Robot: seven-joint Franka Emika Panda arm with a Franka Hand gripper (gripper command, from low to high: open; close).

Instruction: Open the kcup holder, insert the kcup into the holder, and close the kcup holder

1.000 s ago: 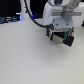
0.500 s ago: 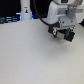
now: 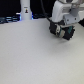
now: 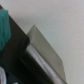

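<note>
My gripper (image 3: 62,33) hangs at the exterior view's upper right, low over the pale table (image 3: 35,55). Dark shapes sit around its fingertips, and blur hides whether the jaws are open or shut. In the wrist view, the black kcup holder (image 4: 17,57) fills the lower part, with one pale grey handle (image 4: 47,50) running slantwise across it, very close to the camera. A teal-green patch (image 4: 4,29) shows at the picture's edge. It may be the kcup's green top, but I cannot tell.
A tall white bottle-shaped object (image 3: 25,9) stands at the back, toward the exterior view's left, in front of dark clutter with a blue glow (image 3: 10,19). The white arm body (image 3: 67,10) rises above the gripper.
In the exterior view the gripper has shifted slightly upward in the picture over the last second. The arm and the black holder part at the gripper have moved with it.
</note>
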